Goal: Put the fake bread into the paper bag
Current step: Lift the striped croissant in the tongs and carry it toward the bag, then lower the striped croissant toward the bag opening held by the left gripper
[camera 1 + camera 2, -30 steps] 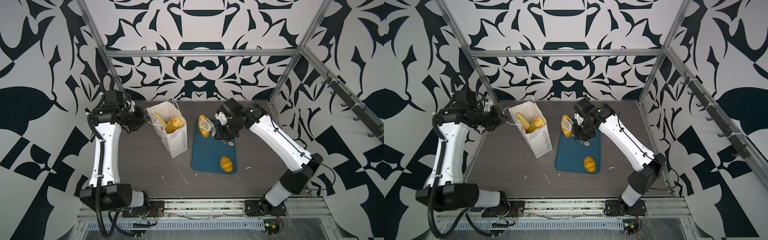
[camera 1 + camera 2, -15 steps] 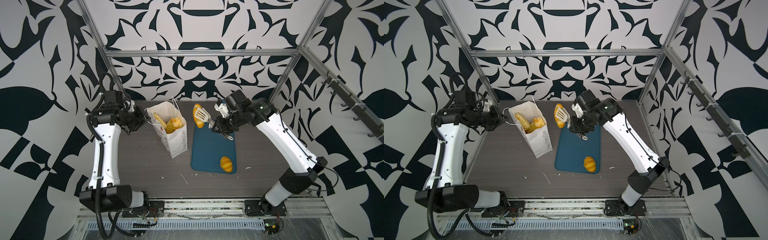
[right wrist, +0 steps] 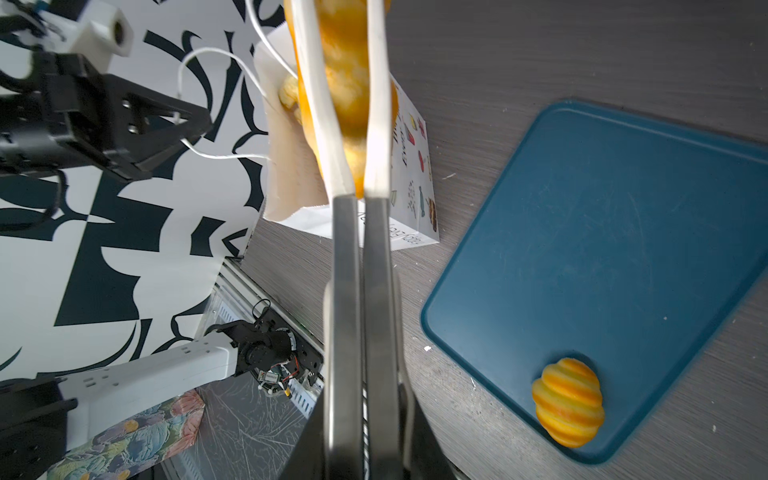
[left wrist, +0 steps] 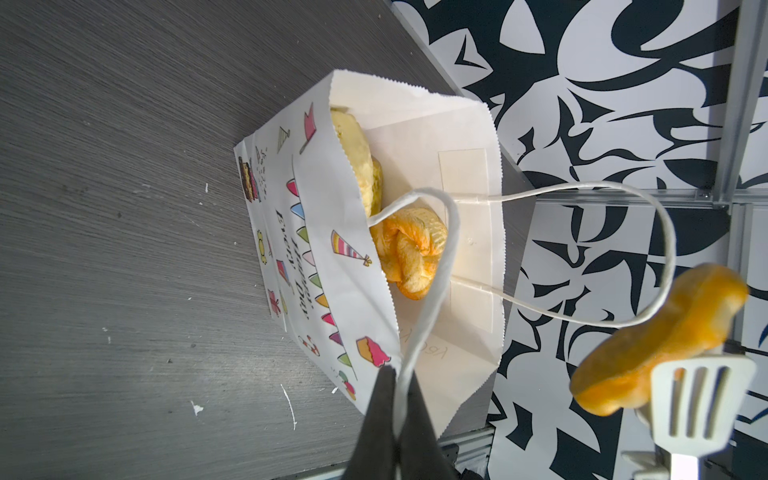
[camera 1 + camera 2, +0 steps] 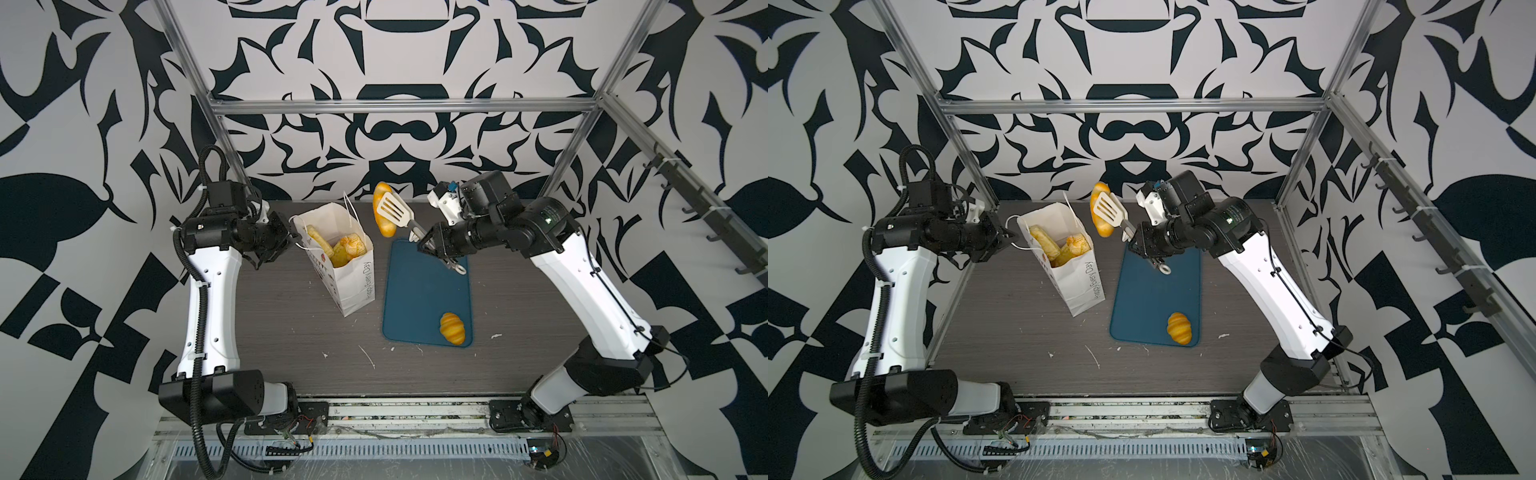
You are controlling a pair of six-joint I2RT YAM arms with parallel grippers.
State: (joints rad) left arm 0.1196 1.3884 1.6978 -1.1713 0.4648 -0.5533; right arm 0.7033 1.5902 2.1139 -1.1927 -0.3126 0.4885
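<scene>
The light is bright and even, with only soft, faint shadows on the bench [image 5: 291, 353]. Both top views are sharp. In the wrist views, the near tongs [image 3: 357, 291] and the held bread [image 4: 660, 336] look blurred.

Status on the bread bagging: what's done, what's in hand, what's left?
Done: several pastries lie inside the paper bag. In hand: the left gripper is shut on the bag's cord handle; the right gripper clamps tongs that grip a loaf raised beside the bag mouth. Left: drop that loaf in, then fetch the one croissant on the blue tray.
</scene>
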